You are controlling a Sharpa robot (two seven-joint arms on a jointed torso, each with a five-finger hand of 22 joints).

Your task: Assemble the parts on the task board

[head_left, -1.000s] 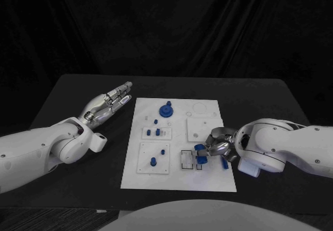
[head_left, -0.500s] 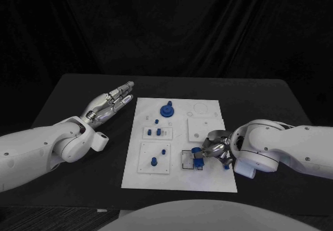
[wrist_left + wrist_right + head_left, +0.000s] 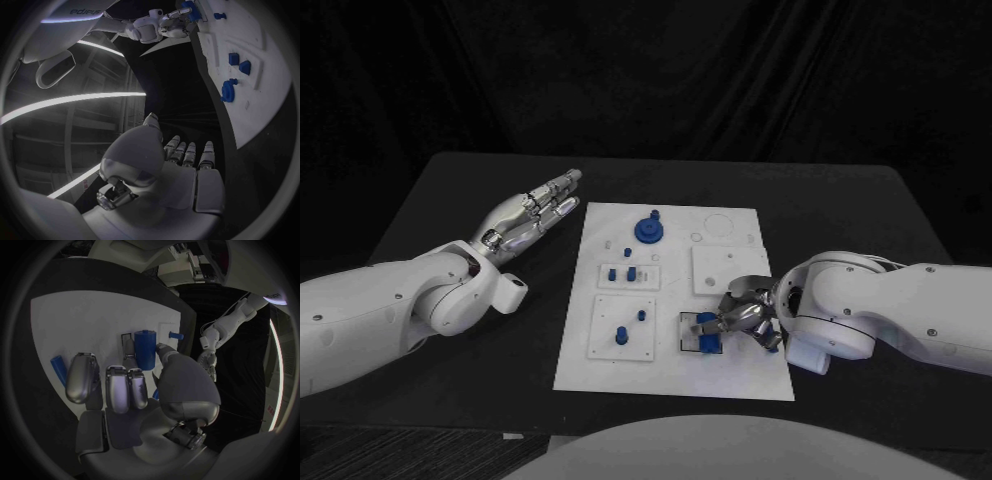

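Note:
The white task board (image 3: 733, 375) lies in the middle of the black table. My right hand (image 3: 750, 318) is over the board's near right part and holds a blue cylinder (image 3: 710, 329) (image 3: 145, 351) between thumb and fingers, at a small dark-framed slot (image 3: 687, 338). Another blue part (image 3: 772, 341) (image 3: 57, 369) lies on the board beside that hand. A blue knob-shaped part (image 3: 646, 230) (image 3: 228, 91) stands at the far end. Small blue pegs (image 3: 626, 274) (image 3: 239, 62) stand in a raised block. My left hand (image 3: 532, 214) (image 3: 178, 167) is open and flat, beside the board's far left edge.
Two more small pegs (image 3: 629, 327) stand in the near left block. A bare raised square (image 3: 723, 265) sits right of the middle, with a thin ring outline (image 3: 720, 223) beyond it. Black table (image 3: 848, 220) surrounds the board on every side.
My right hand has carried the blue cylinder a little leftwards and nearer, to the dark-framed slot. The left hand has stayed in place.

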